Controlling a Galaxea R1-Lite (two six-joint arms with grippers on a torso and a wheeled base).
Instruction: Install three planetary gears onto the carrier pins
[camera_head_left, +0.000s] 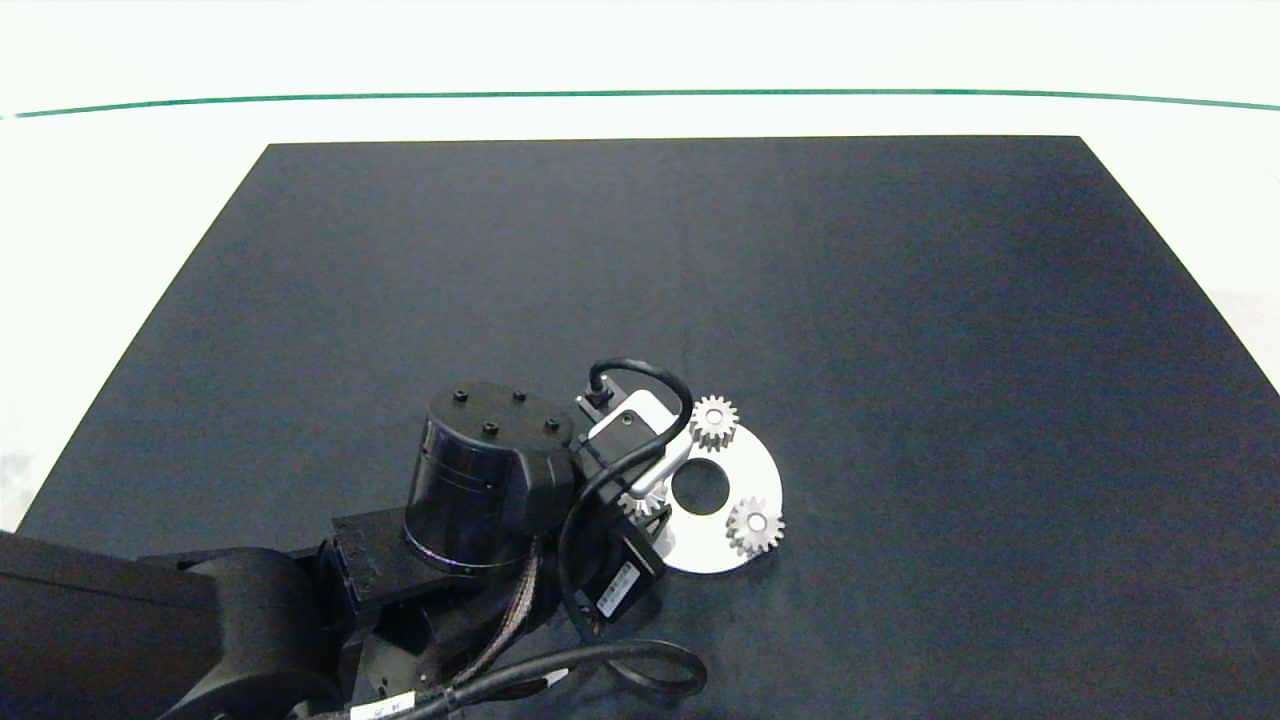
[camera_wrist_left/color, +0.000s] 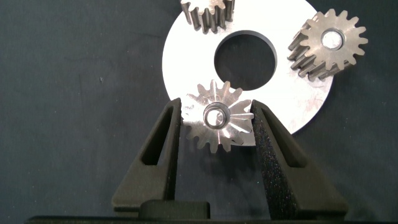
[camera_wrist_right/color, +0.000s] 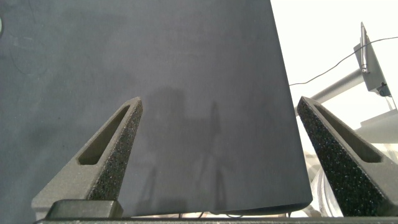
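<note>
A flat white disc (camera_wrist_left/color: 292, 99) with a large central hole lies on the black mat. Two silver planetary gears (camera_wrist_left/color: 326, 43) (camera_wrist_left/color: 208, 14) sit on its carrier pins; one pin top (camera_wrist_left/color: 333, 38) shows in a bore. My left gripper (camera_wrist_left/color: 217, 111) is shut on a third gear (camera_wrist_left/color: 214, 127) at the disc's left rim, its teeth pressed between both foam pads. Whether a pin is inside this gear's bore I cannot tell. From above, the left wrist (camera_head_left: 490, 480) covers most of that gear (camera_head_left: 640, 500). My right gripper (camera_wrist_right/color: 221, 102) hangs open with nothing in it.
The black mat (camera_head_left: 900, 350) covers the white table (camera_head_left: 120, 250), with a green line (camera_head_left: 640, 95) along the far side. The left arm's cable (camera_head_left: 640, 385) loops beside the disc (camera_head_left: 705, 550). The right gripper is near the mat's edge (camera_wrist_right/color: 292, 124), with a metal stand (camera_wrist_right/color: 367, 56) beyond.
</note>
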